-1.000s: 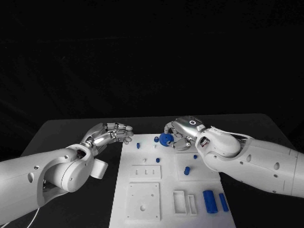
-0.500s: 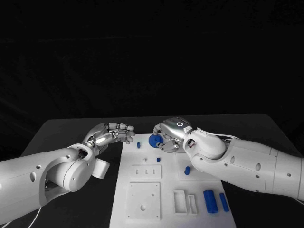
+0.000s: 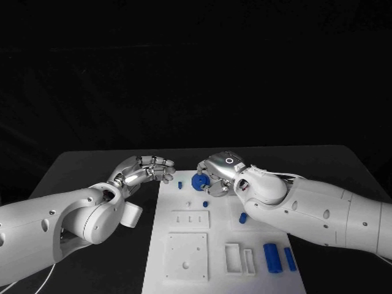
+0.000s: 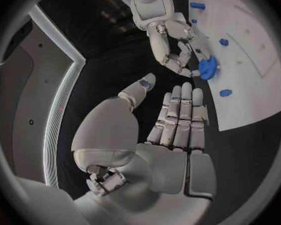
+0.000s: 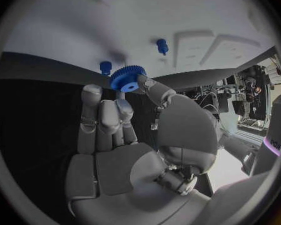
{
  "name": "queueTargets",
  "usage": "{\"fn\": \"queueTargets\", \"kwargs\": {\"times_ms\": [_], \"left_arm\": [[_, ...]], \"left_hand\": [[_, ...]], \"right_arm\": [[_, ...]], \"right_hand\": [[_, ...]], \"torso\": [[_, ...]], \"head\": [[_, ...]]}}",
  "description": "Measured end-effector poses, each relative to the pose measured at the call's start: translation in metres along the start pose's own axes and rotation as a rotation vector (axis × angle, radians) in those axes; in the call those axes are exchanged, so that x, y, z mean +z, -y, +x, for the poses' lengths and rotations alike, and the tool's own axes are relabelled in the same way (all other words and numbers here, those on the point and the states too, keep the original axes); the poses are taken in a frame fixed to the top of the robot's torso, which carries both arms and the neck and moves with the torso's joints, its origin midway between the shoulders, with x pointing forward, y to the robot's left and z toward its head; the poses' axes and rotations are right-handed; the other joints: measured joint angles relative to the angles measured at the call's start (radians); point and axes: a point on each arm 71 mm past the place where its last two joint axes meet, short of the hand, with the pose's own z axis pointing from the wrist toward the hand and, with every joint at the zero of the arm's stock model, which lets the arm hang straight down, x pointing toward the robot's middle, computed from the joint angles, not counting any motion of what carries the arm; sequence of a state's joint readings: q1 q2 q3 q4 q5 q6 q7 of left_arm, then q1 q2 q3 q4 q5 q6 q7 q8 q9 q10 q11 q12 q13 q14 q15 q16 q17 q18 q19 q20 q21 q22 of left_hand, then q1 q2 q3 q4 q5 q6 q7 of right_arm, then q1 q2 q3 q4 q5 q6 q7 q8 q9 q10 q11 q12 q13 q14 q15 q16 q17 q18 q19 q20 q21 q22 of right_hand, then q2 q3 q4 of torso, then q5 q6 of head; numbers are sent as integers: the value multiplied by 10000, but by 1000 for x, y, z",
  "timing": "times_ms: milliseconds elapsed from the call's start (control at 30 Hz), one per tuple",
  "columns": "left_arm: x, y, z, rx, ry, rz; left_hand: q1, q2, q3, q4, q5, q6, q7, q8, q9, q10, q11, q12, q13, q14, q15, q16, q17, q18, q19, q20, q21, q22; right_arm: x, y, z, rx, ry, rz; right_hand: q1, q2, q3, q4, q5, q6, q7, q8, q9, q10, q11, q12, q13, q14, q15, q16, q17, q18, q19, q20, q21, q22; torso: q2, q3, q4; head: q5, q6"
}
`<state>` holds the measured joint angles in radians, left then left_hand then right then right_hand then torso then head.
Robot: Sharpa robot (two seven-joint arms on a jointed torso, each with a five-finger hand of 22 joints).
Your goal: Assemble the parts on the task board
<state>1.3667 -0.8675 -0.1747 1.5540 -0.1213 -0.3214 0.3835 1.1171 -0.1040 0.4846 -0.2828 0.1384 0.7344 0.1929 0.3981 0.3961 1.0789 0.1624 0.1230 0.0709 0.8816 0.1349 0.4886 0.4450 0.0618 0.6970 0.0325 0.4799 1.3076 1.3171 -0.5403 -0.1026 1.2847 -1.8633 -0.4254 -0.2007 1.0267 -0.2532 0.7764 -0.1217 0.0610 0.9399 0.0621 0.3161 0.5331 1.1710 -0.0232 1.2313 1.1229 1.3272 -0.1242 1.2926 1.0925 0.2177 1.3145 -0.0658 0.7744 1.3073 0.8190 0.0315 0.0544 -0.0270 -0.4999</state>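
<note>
Nearest, on the near right part of the white rectangular task board [image 3: 215, 257], two long blue cylinder parts [image 3: 270, 256] lie side by side, next to white rectangular slots. A little farther, a short blue peg [image 3: 242, 217] stands on the board near the right forearm, and two smaller blue pegs [image 3: 205, 204] stand toward the far left part. At the far end of the board, the silver right hand [image 3: 219, 174] pinches a small blue toothed gear with a centre hole [image 3: 199, 180] between thumb and fingertips, just above the board surface. The silver left hand [image 3: 146, 169] hovers over the black table [image 3: 81, 168], just left of the board's far corner, its fingers straight and close together, holding nothing.
</note>
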Motion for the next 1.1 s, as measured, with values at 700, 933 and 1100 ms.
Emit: {"fn": "queueTargets", "kwargs": {"times_ms": [700,933,1100], "left_arm": [[0,0,0,18,-5,6],[0,0,0,20,-4,7],[0,0,0,22,0,6]], "left_hand": [[0,0,0,0,0,0,0,0,1,0,0,0,0,0,0,-40,1,-24,0,0,-1,4],[0,0,0,0,0,0,0,0,0,0,0,0,0,0,0,-40,0,-33,0,0,-1,3],[0,0,0,0,0,0,0,0,1,0,0,0,0,0,0,-40,0,-77,0,0,-1,3]], "right_arm": [[2,-1,11,-80,-505,89],[4,-1,13,-60,-545,131],[3,0,14,13,-569,178]], "right_hand": [[40,-40,-47,35,0,27,6,-37,11,5,1,-79,-81,-42,-40,-83,-80,0,-18,19,-1,0],[28,-130,-224,-58,1,-57,102,-412,-102,-314,195,-243,-274,-144,63,-168,-148,-7,-117,6,-2,0],[81,-182,-336,-83,88,-372,478,-750,-282,-312,345,-282,-280,-128,231,-233,-151,-27,-127,15,-2,0]], "torso": [[1,12,-19],[-1,9,-24],[-4,7,-25]], "head": [[93,-105],[105,-105],[111,-103]]}}
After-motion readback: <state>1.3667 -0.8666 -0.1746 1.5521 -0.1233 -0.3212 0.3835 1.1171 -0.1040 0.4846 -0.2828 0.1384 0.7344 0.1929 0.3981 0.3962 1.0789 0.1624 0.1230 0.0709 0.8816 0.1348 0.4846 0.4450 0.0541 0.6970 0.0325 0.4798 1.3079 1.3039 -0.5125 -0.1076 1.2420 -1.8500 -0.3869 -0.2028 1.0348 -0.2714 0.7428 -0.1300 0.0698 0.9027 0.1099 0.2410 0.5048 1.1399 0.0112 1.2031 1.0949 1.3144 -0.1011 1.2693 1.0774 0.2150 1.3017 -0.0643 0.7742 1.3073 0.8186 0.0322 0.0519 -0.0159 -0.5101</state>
